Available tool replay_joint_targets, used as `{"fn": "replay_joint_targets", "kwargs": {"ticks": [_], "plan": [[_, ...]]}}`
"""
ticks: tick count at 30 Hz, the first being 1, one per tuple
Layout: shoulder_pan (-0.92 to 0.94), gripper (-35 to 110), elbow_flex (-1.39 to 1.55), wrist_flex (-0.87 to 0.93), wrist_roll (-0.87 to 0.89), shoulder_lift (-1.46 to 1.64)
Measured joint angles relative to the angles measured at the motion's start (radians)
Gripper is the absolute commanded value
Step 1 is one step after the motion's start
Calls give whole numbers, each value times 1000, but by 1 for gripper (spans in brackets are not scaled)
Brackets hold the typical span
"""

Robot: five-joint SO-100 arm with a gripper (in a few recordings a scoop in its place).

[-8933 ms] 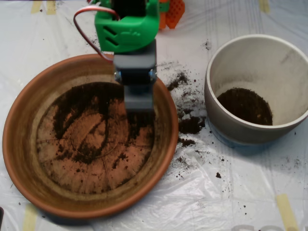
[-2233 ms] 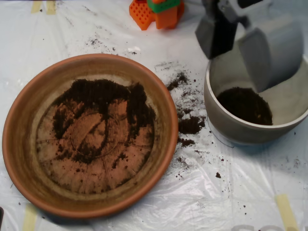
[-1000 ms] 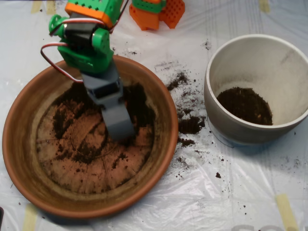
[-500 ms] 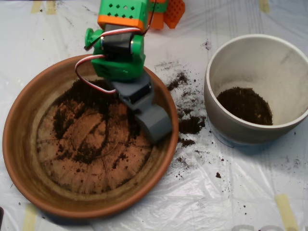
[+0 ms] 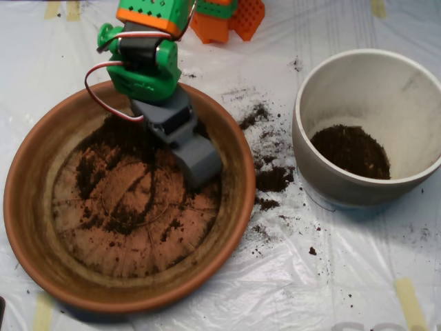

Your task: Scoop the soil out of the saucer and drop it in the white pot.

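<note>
The soil, dark loose crumbly potting earth, is what I am after, and from the overhead view most of it lies in the big round terracotta-orange clay saucer, smeared thin over the ridged floor just left of and under my grey clamshell jaws. I cannot tell from above whether they are parted or closed, nor whether they carry anything.

To the right of my jaws, beyond the saucer's rim, crumbs of spilled soil lie on the clear plastic sheet over the surface. Further right stands the deep off-white ceramic pot with a dark heap at its bottom.

The risks, as I judge them: the layer is thin, so a shallow pass may scrape clay and gather little. My tip is near the right-hand rim, so pushing outward could sweep earth over the edge. A badly closed lift would likely dribble more onto the sheet between saucer and pot.
</note>
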Motion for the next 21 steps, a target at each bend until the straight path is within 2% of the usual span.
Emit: {"fn": "replay_joint_targets", "kwargs": {"ticks": [10,21], "plan": [[-20,31,86,-81,-6,80],[-83,18,235,-109,-5,250]]}}
